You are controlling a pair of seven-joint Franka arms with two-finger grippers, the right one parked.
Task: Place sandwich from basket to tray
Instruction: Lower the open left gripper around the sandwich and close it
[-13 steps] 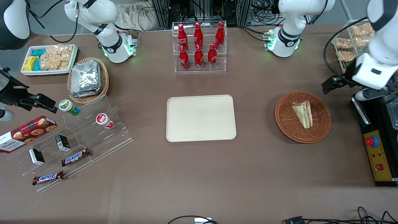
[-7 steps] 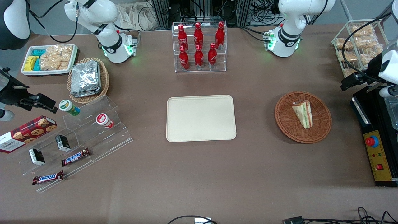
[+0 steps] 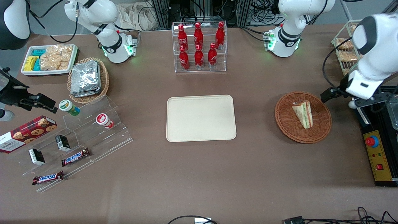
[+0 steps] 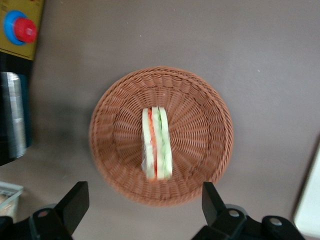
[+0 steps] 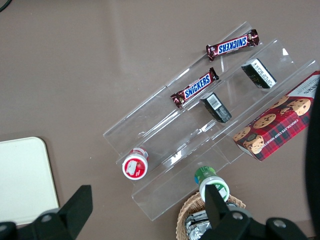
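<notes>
The sandwich, a pale wedge with green and red filling stripes, lies in the round brown wicker basket. The cream tray lies bare at the table's middle. My left gripper hangs above the table just beside the basket's rim, on the working arm's side. In the left wrist view the gripper is open wide and empty, its black fingers apart, with the basket and sandwich below it. A corner of the tray shows there too.
A black and yellow control box with a red button sits close to the basket at the working arm's end. A wire rack of snack bags stands farther from the camera. A clear rack of red bottles stands past the tray.
The left arm swung out toward the table's end half a second ago, then came back; the gripper now hangs nearer the basket's rim than before. The sandwich, basket and tray have not moved.
</notes>
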